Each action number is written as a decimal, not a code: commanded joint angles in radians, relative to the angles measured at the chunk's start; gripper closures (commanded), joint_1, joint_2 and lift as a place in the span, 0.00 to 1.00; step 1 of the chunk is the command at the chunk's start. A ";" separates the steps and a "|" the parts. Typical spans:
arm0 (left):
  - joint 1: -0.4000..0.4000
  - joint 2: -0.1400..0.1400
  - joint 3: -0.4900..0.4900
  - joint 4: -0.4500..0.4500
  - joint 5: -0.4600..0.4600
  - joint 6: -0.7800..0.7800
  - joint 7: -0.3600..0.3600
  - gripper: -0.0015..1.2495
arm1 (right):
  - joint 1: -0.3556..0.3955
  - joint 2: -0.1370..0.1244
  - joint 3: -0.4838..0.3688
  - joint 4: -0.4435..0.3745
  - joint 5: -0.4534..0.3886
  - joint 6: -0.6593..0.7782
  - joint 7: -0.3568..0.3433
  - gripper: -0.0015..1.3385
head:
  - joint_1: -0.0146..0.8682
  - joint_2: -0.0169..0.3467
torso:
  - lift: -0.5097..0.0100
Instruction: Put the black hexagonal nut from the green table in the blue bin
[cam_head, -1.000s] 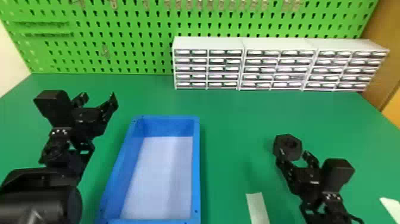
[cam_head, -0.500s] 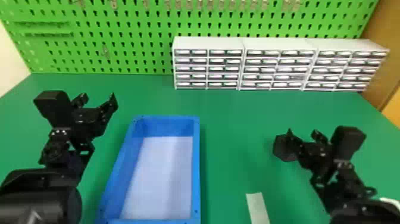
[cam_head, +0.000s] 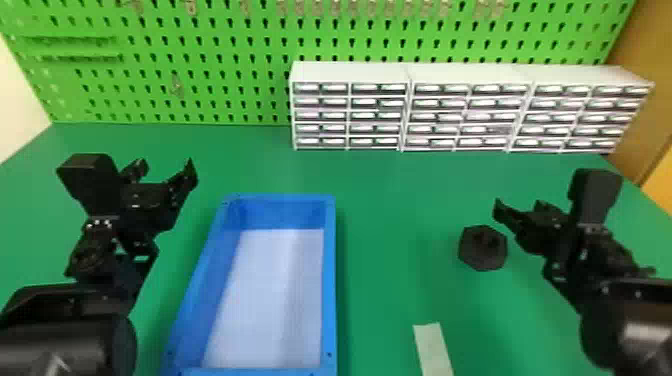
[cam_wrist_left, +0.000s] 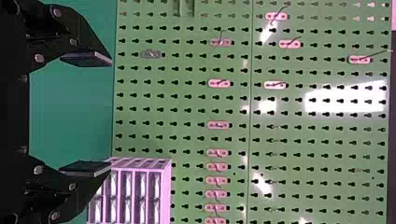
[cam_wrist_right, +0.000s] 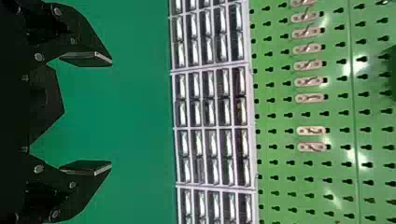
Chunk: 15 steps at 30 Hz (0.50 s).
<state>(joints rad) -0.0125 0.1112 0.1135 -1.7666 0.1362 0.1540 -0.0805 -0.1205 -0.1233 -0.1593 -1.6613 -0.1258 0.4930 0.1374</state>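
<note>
Right gripper (cam_wrist_right: 111, 113) stands wide near the black hexagonal nut (cam_head: 484, 256)

Its two fingers are well apart and hold nothing; I think this width is chosen so that the nut can enter between them. The nut rests on the green table (cam_head: 390, 285), to the right of the blue bin (cam_head: 329, 285) and well apart from it. This is probably why the right arm has the work: the nut is on its side. In the right wrist view, part of the nut shows behind the space between the fingers, close to the palm. That view looks mostly forward, to the drawer units (cam_head: 350, 73), so the fingers seem to point ahead more than down. For a grasp, I judge that the hand must turn lower and bring one finger to each side of the nut, perhaps on two opposite flat faces, because a corner could make it turn or slip.

On the bin's other side, the left gripper (cam_wrist_left: 111, 113) is parked, also wide and with nothing in it. Its place leaves the bin's mouth free from above, which should help the later release. The bin is empty, so the task seems to be at the approach.
</note>
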 joint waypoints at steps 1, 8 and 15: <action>0.000 -0.001 0.000 -0.001 0.002 0.004 0.001 0.37 | -0.064 -0.027 -0.003 0.000 0.002 0.128 0.005 0.36 | 0.79 0.19 | 0.79; -0.003 0.001 -0.005 -0.001 0.000 0.007 -0.001 0.37 | -0.163 -0.073 0.017 0.009 0.009 0.326 0.014 0.36 | 0.79 0.19 | 0.79; -0.003 0.001 -0.005 -0.001 0.000 0.012 -0.004 0.37 | -0.257 -0.107 0.060 0.048 -0.026 0.467 0.014 0.36 | 0.79 0.19 | 0.79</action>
<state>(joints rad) -0.0154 0.1117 0.1086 -1.7668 0.1366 0.1640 -0.0825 -0.3255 -0.2114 -0.1248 -1.6378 -0.1275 0.8861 0.1519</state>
